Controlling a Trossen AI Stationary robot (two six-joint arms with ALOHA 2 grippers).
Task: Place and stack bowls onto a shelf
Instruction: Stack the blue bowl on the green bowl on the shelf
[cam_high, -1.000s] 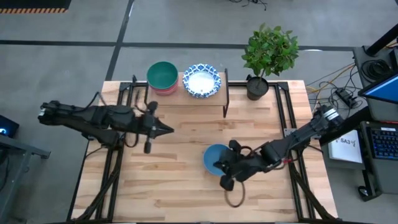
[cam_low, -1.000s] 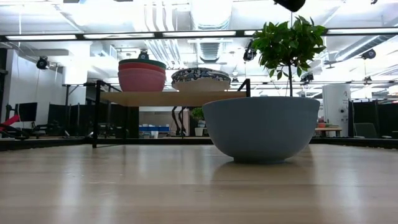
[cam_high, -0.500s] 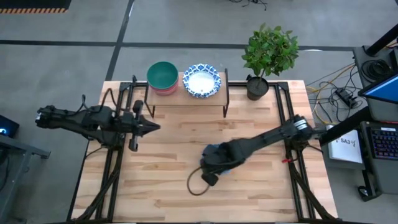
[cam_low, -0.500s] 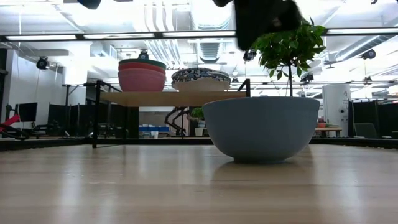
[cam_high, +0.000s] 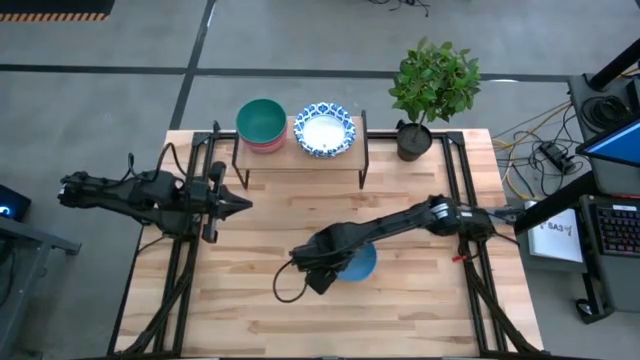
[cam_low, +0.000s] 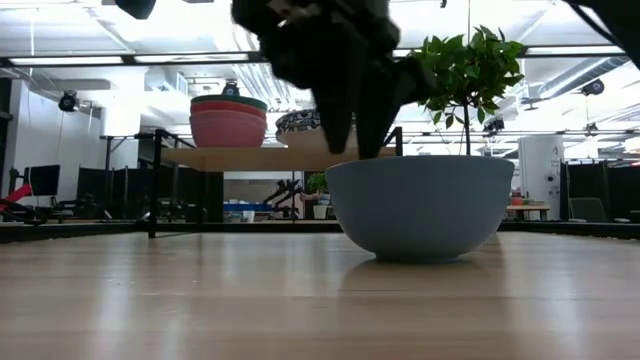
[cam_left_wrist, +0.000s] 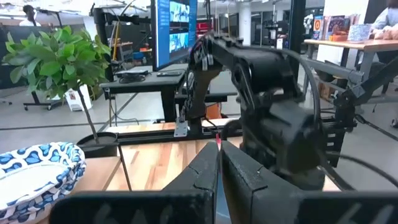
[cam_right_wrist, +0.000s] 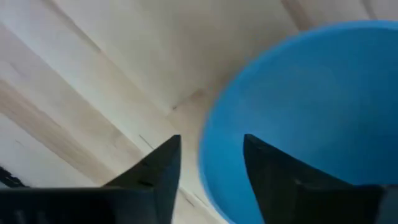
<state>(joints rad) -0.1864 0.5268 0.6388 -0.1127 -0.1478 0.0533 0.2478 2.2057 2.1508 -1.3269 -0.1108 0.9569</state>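
While the left gripper (cam_high: 240, 203) waits pressed together near the table's left edge, the right gripper (cam_right_wrist: 208, 163), fingers spread, is over the left rim of the blue bowl (cam_high: 357, 263) at mid-table, well short of the shelf (cam_high: 300, 160).

In our left wrist view, our left gripper (cam_left_wrist: 219, 163) shows its two dark fingers (cam_left_wrist: 200, 171) pressed together along a thin seam. Just past them looms the right arm (cam_left_wrist: 267, 106), dark and bulky. A white bowl (cam_left_wrist: 37, 171) with a blue patterned rim sits to one side, a leafy plant (cam_left_wrist: 53, 59) beyond it.
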